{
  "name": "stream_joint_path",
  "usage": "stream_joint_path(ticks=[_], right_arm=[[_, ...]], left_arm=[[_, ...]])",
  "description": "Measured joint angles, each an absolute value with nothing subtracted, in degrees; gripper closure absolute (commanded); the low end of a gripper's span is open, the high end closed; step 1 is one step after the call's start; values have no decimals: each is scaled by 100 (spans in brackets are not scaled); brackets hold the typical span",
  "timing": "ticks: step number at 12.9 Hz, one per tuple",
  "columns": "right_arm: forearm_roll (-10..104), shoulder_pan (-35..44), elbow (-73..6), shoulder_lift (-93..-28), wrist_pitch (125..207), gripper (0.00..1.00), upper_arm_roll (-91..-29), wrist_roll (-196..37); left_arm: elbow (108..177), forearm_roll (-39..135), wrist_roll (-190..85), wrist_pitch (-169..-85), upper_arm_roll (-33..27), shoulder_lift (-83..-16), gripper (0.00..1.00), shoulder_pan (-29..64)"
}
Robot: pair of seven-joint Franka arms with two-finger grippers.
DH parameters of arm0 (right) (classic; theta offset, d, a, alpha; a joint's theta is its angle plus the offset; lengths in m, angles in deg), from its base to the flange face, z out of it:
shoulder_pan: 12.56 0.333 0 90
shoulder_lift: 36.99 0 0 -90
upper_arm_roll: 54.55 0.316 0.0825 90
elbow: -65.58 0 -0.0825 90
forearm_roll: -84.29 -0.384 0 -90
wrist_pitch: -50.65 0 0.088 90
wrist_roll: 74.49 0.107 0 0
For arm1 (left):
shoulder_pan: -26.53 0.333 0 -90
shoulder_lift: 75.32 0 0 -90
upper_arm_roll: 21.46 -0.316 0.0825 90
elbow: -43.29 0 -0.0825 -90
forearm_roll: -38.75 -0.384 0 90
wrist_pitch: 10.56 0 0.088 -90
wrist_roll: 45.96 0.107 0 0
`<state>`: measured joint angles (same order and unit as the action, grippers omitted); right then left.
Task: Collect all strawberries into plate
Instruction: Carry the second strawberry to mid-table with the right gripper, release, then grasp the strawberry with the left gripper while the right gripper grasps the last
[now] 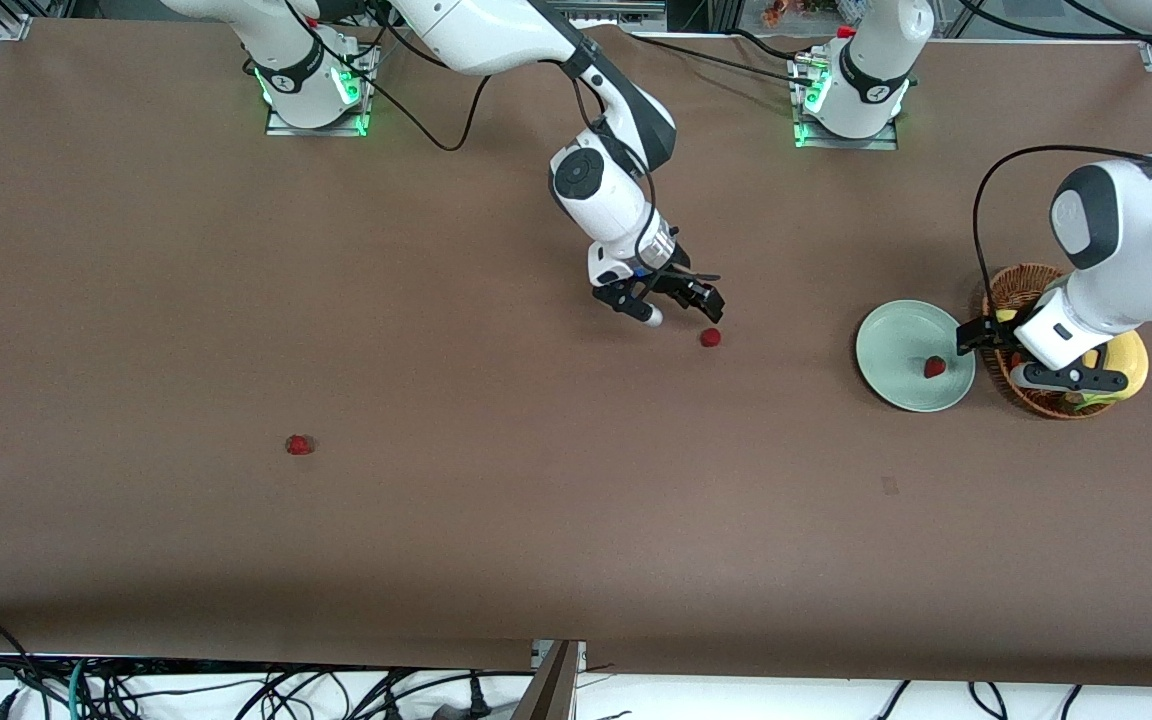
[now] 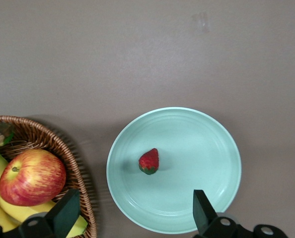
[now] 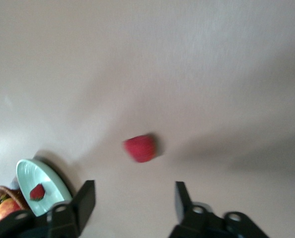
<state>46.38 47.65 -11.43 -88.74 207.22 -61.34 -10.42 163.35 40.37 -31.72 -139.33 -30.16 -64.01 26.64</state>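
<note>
One strawberry point(image 1: 934, 367) lies in the plate point(image 1: 886, 345) near the table's left-arm end under the open, empty left gripper point(image 2: 132, 210), while two remain: one mid-table point(image 1: 710, 338) just beside the open right gripper point(image 1: 681, 305), another point(image 1: 299, 445) toward the right arm's end.

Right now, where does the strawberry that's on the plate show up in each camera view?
Front view: strawberry lying on the plate, toward the basket side.
Left wrist view: strawberry near the plate's middle.
Right wrist view: small, on the tilted-looking plate, strawberry at the picture's edge.
Shared landmark: the mint-green plate, with the basket beside it.
</note>
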Motion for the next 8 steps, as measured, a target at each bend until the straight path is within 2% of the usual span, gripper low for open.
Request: stream_joint_path(ticks=[2, 5, 7, 8], right_arm=[[4711, 4737, -1013, -8649, 19406, 0, -6764, -1207], [4879, 4665, -985, -8184, 17189, 0, -7840, -2491], [4912, 4623, -1057, -8086, 16151, 0, -8571, -3683], [4923, 4606, -1193, -8091, 15908, 0, -8907, -4382]], left_arm=[[16344, 4087, -3350, -13872, -2890, -6479, 0, 2639], [16400, 4106, -4208, -13861, -2305, -6511, 0, 2620], [16489, 4106, -4950, -13861, -1778, -6512, 0, 2590], [16547, 4106, -5293, -13865, -1523, -6511, 0, 2579]])
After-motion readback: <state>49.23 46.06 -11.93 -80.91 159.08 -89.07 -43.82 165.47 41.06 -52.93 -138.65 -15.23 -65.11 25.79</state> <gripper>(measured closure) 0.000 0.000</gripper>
